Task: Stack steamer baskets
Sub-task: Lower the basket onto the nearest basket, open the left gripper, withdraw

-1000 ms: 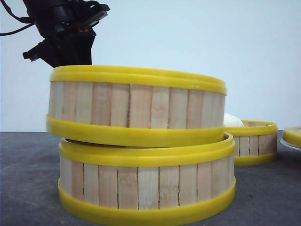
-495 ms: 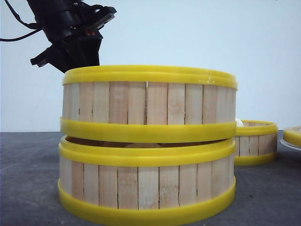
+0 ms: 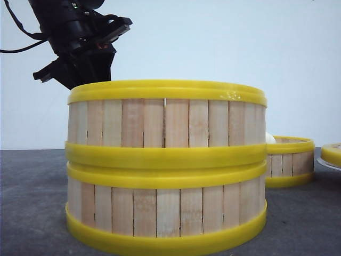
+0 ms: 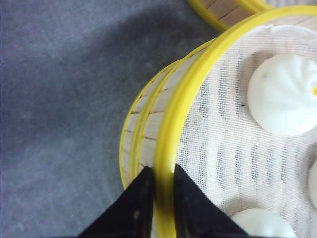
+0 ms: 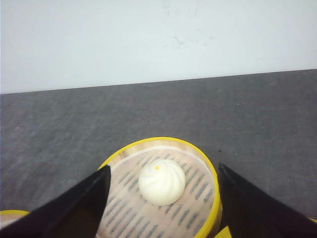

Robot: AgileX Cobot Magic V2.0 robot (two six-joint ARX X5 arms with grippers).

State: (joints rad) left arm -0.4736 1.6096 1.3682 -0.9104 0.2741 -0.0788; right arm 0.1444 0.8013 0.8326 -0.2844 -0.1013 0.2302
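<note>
Two steamer baskets sit stacked at frame center; left end effector pinches the upper rim, right end effector gapes wide.

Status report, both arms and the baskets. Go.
Left gripper shut on top steamer basket rim, basket seated level on bottom steamer basket. Right gripper open above third steamer basket, one bun inside. Nothing in the way.

Left arm: matte black housing, angular profile, thin black cable looping off its side. Left claw and right claw: flat, tapered black fingers.
</note>
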